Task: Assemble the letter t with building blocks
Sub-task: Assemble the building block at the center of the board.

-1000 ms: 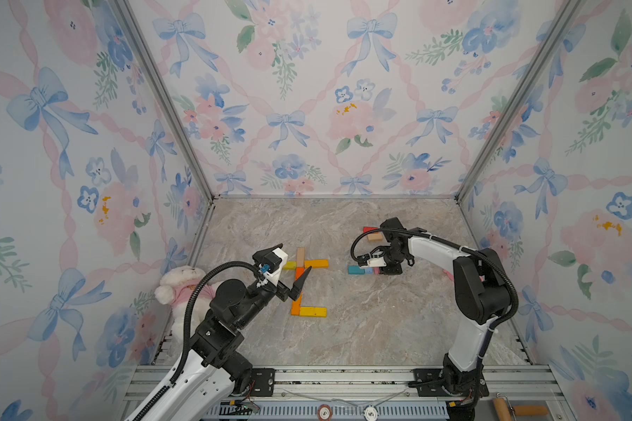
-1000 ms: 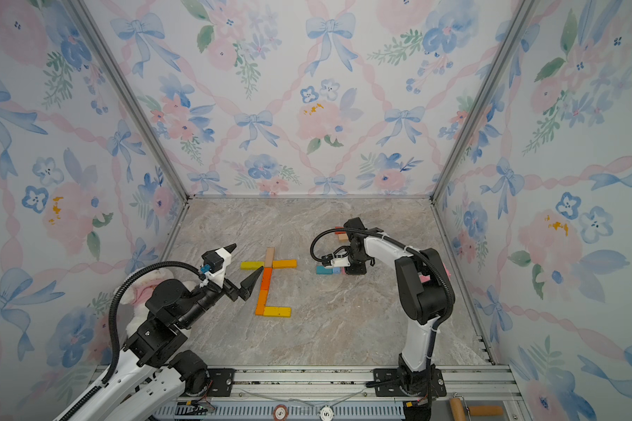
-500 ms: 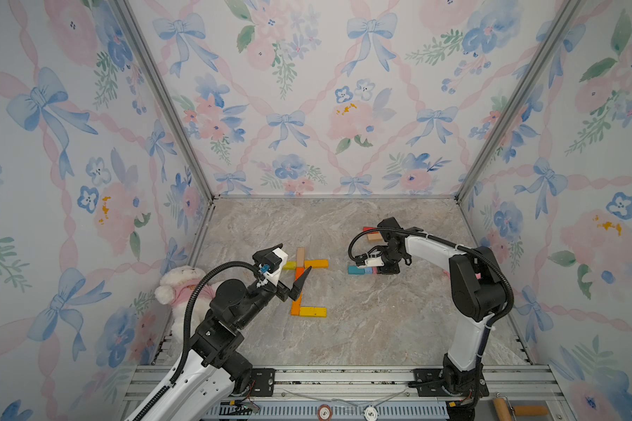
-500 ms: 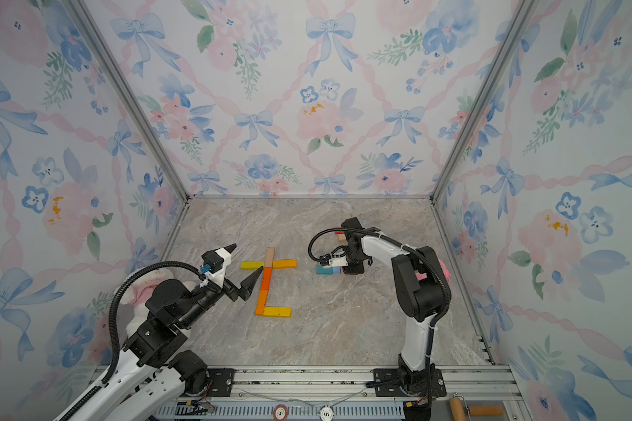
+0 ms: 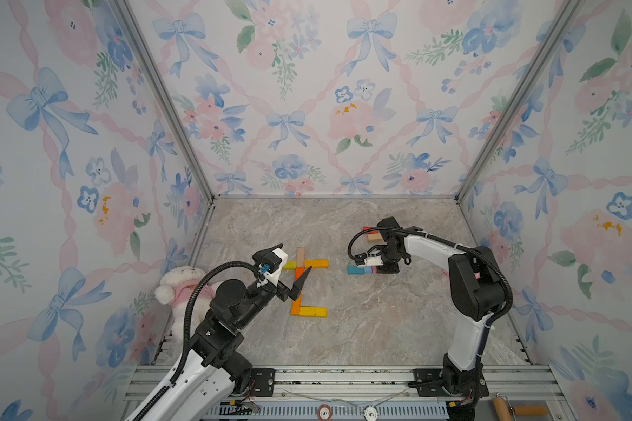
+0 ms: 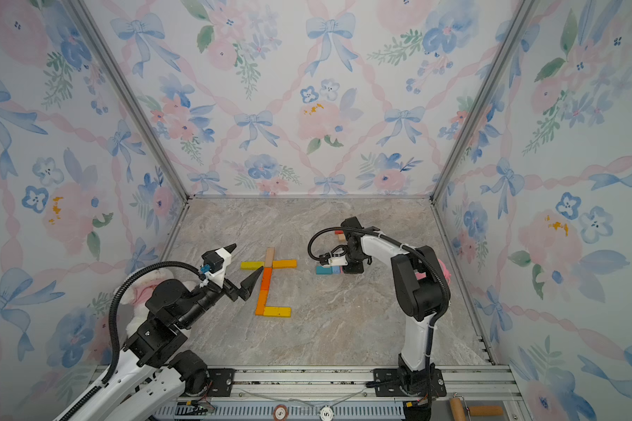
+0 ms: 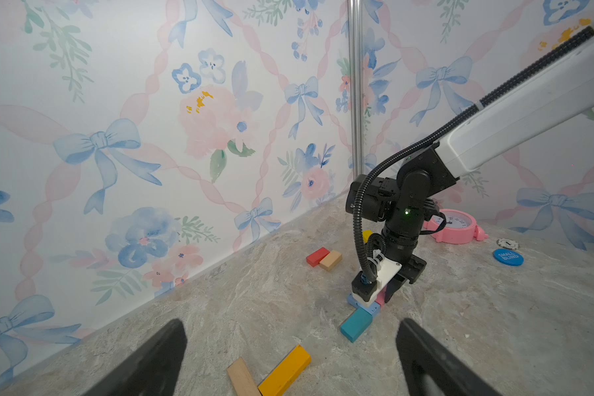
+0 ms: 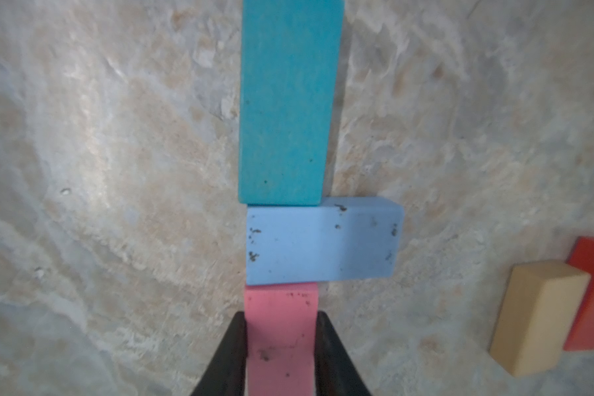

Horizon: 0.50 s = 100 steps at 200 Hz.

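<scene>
Six building blocks lie joined in the middle of the floor: two orange blocks end to end as stem, a tan block (image 5: 300,257) above it, a yellow block (image 5: 289,265) and an orange-yellow block (image 5: 316,263) as crossbar, and a yellow foot block (image 5: 312,312). My left gripper (image 5: 295,257) hovers open and empty at their left. My right gripper (image 8: 280,319) is shut on a pink block (image 8: 280,329) that lies on the floor, end-on against a light blue block (image 8: 323,240) and a teal block (image 8: 285,103).
A red block (image 5: 367,229) and a peach block (image 5: 373,237) lie together behind the right wrist. A pink clock (image 7: 455,226) and two round chips (image 7: 508,257) sit by the right wall. A white plush toy (image 5: 183,288) lies at the left wall.
The right arm's elbow has shifted slightly to the left. Both grippers and all blocks stay where they were.
</scene>
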Available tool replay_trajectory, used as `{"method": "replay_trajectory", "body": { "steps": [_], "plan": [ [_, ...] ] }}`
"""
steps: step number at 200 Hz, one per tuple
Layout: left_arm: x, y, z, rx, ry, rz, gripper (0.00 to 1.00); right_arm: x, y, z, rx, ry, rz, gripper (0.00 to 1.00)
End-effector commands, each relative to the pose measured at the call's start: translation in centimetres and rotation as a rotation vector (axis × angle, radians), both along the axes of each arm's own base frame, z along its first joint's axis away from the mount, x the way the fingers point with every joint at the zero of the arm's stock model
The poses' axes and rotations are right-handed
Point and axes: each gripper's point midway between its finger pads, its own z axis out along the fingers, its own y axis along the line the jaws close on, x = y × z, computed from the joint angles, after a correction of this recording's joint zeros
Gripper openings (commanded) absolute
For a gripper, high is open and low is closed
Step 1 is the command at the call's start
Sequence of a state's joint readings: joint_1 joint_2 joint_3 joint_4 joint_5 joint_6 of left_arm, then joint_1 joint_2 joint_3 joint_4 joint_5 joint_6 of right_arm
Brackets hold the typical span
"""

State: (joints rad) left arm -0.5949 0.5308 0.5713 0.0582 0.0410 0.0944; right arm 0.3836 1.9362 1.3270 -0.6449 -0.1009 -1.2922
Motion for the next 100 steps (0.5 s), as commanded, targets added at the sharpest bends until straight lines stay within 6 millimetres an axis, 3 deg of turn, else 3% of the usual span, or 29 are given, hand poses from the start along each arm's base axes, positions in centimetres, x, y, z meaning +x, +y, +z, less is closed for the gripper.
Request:
{"method": "replay_trajectory", "body": {
  "steps": [1, 21, 35, 45, 57, 100],
  "plan": [
    [0.00, 0.28, 0.57, -0.010, -0.029, 0.010, 0.98, -0.65, 0.10, -0.64, -0.020, 0.044, -0.006, 0.28],
    [-0.01, 0.19, 0.53, -0.009, -0.028, 0.006, 0.98, -0.69, 0.00, -0.69, -0.022, 0.047, -0.013, 0.41],
    [0.01, 0.21, 0.51, -0.008, -0.026, 0.007, 0.98, -0.66, 0.03, -0.68, -0.021, 0.047, -0.019, 0.45],
    [-0.02, 0.16, 0.50, -0.008, -0.027, 0.005, 0.98, -0.58, 0.02, -0.65, -0.017, 0.046, -0.026, 0.62],
    [0.02, 0.19, 0.48, -0.008, -0.026, 0.007, 0.98, -0.61, 0.12, -0.65, -0.013, 0.049, -0.029, 0.70],
    [0.01, 0.14, 0.47, -0.005, -0.026, 0.004, 0.98, 0.21, 0.41, -0.40, 0.004, 0.023, -0.060, 0.72]
  ]
}}
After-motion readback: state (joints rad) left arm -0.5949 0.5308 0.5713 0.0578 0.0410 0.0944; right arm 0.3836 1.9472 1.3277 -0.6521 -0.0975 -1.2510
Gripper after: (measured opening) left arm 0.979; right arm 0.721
